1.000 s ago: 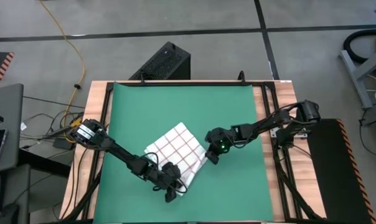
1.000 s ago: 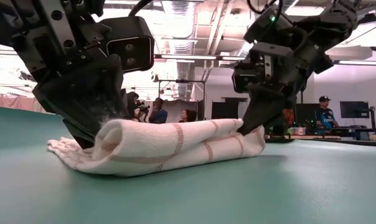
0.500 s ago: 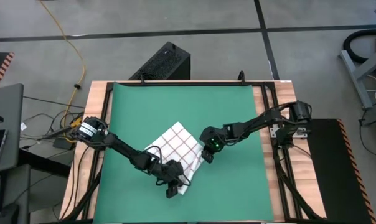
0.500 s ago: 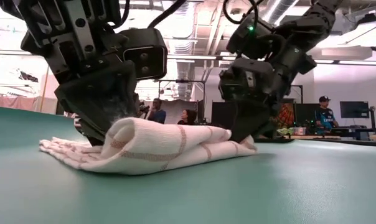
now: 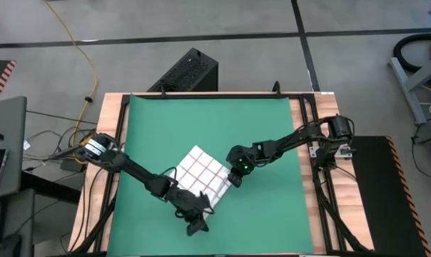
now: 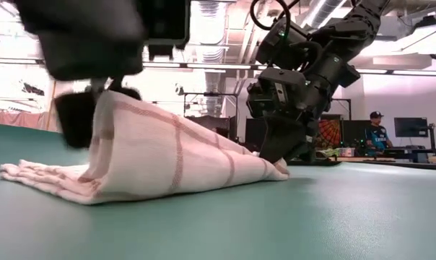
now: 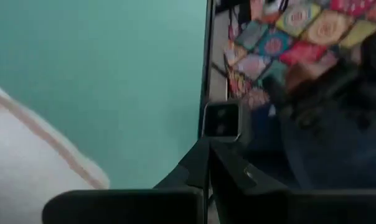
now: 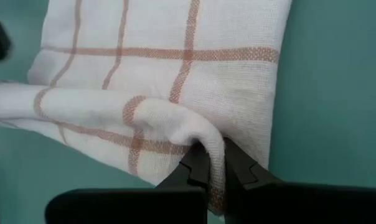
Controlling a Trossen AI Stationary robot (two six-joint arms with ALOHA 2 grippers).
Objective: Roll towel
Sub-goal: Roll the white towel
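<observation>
The towel (image 5: 201, 178), white with thin red-brown grid lines, lies partly rolled on the green mat (image 5: 272, 121). In the low view the towel (image 6: 167, 159) slopes like a cone, with one end raised and the other low on the mat. My left gripper (image 5: 195, 225) is shut at the raised end, near the table's near edge. Its wrist view shows the shut fingertips (image 7: 208, 149) with no cloth between them and the towel (image 7: 26, 155) beside them. My right gripper (image 5: 237, 178) is shut on the low end. My left gripper touches the towel's raised rolled end (image 6: 106, 108), which lies against the side of its shut fingers (image 6: 73, 123). That end is held up off the mat. Whether any cloth is caught farther back, I cannot tell. My right gripper pinches a raised fold of several layers (image 8: 200, 134) between its two fingers, at the towel's right-hand end. The fingers slant down from the table's right side. That end (image 6: 272, 167) stays low on the mat.
Bare green mat lies all around the towel, with wooden table strips (image 5: 301, 143) on both sides. A black box (image 5: 190, 71) stands on the floor beyond the far edge. People (image 6: 377, 130) are in the room behind.
My left gripper has risen and rolled its wrist, and the towel's rolled end beside it has lifted from lying flat on the mat into a steep slope. My right gripper has shifted a little toward the table's left and sunk, keeping its hold on the low end.
</observation>
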